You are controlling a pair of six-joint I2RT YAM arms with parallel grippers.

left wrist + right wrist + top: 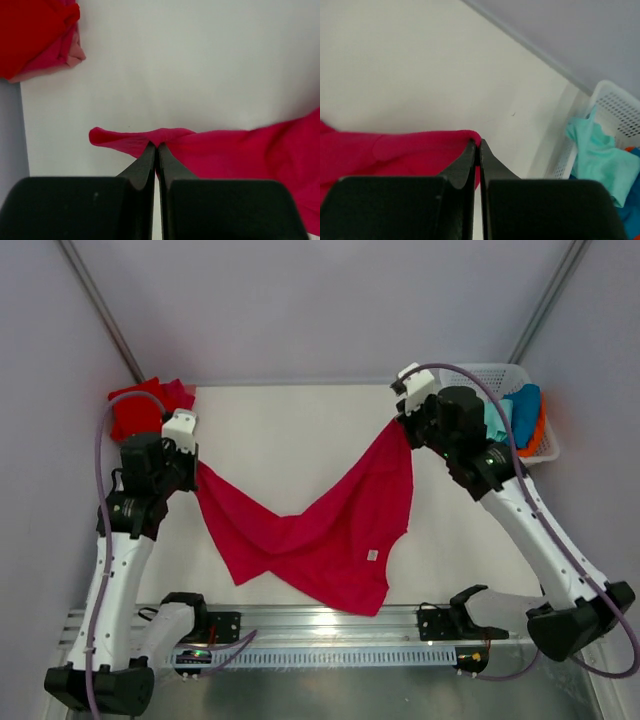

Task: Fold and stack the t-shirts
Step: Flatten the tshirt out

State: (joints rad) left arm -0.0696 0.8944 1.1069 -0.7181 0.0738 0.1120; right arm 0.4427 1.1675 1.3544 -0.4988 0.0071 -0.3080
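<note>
A crimson-pink t-shirt (320, 530) hangs slack between both arms, sagging onto the white table (300, 430) near the front rail. My left gripper (194, 466) is shut on its left edge; in the left wrist view the cloth (240, 150) bunches at the shut left gripper (156, 146). My right gripper (402, 424) is shut on the shirt's right corner, and the right wrist view shows the cloth (395, 150) pinched by the right gripper (479, 144). A folded red t-shirt (148, 406) (35, 35) lies at the back left corner.
A white lattice basket (505, 375) (615, 115) stands at the back right, holding mint-green (496, 418) (595, 155), blue (524, 410) and orange (541, 430) t-shirts. A metal rail (330, 625) runs along the table's near edge. Grey walls enclose the back and sides.
</note>
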